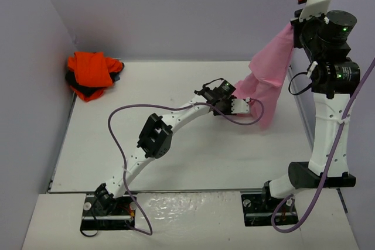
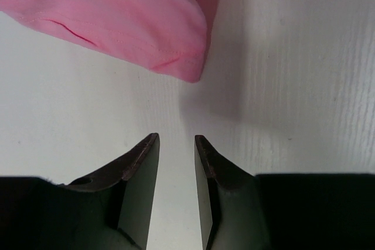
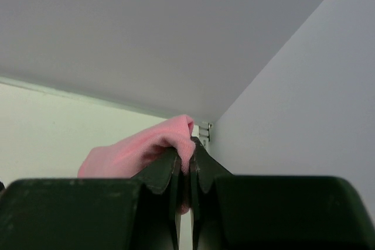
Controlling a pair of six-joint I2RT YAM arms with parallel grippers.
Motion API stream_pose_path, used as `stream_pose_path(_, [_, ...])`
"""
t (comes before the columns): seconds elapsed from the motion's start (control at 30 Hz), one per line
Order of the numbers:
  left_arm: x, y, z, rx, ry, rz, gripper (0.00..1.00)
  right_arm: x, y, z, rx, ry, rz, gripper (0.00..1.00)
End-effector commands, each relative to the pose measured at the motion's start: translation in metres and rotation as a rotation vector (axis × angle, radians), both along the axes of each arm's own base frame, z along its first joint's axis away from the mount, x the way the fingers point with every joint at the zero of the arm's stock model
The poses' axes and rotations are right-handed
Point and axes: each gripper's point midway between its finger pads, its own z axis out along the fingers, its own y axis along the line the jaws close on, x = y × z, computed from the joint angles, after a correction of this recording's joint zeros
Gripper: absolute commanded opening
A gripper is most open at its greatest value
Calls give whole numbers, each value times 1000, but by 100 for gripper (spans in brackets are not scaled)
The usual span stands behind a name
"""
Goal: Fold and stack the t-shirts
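Observation:
The light pink t-shirt [image 1: 270, 74] hangs from my right gripper [image 1: 296, 27], which is raised high at the back right and shut on a fold of it [image 3: 158, 147]. Its lower end reaches the table near my left gripper [image 1: 252, 106]. The left gripper [image 2: 177, 139] is open and empty just above the table, with a hemmed corner of the pink shirt [image 2: 140, 21] a little ahead of its tips. The bright orange t-shirt [image 1: 91, 71] lies bunched on a dark navy-black one [image 1: 75, 80] in the back left corner.
The white table [image 1: 176, 162] is walled by grey panels at the back and both sides. A purple cable [image 1: 117, 127] loops off the left arm over the table. The right arm's upright link stands at the table's right edge.

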Motion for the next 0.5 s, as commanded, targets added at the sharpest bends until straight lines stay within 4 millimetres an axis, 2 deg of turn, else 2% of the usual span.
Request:
stream_pose_path(0.0, [0,-37,58,-160,-76,5,27,-2,5,60,50,-202,28,0])
stream_pose_path(0.1, [2,-52,68,-227,-75,35,27,2,1,54,37,-189,9,0])
stream_pose_path(0.17, [3,-59,65,-261,-57,71,27,-1,0,54,29,-188,3,0])
stream_pose_path(0.2, [5,-65,75,-294,-68,82,27,0,0,50,27,-179,1,0])
stream_pose_path(0.3, [7,-80,82,-351,-95,121,27,1,-1,46,23,-171,-2,0])
stream_pose_path(0.47, [-1,-112,105,-468,-144,158,27,3,-1,50,28,-178,-2,0])
